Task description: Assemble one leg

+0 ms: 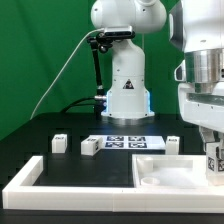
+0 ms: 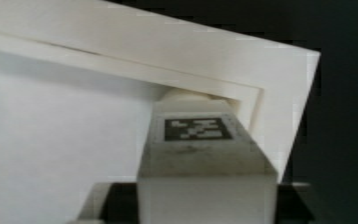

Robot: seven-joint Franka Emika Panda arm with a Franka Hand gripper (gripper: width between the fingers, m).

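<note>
My gripper [image 1: 213, 152] is at the exterior view's right, shut on a leg [image 1: 212, 162], a small white block with a black-and-white tag. It holds the leg upright over the near right corner of the large flat white panel [image 1: 170, 172]. In the wrist view the leg [image 2: 197, 150] fills the middle between my dark fingers [image 2: 123, 196]. Its far end sits at the inner corner of the panel's raised edge [image 2: 247, 85]. I cannot tell whether it touches the panel. Three more legs [image 1: 59, 143] [image 1: 88, 146] [image 1: 173, 143] stand on the table behind.
The marker board [image 1: 128, 142] lies in front of the arm's white base [image 1: 125, 95]. The long white border frame [image 1: 80, 196] runs along the front and up the exterior view's left. A green backdrop stands behind the black table.
</note>
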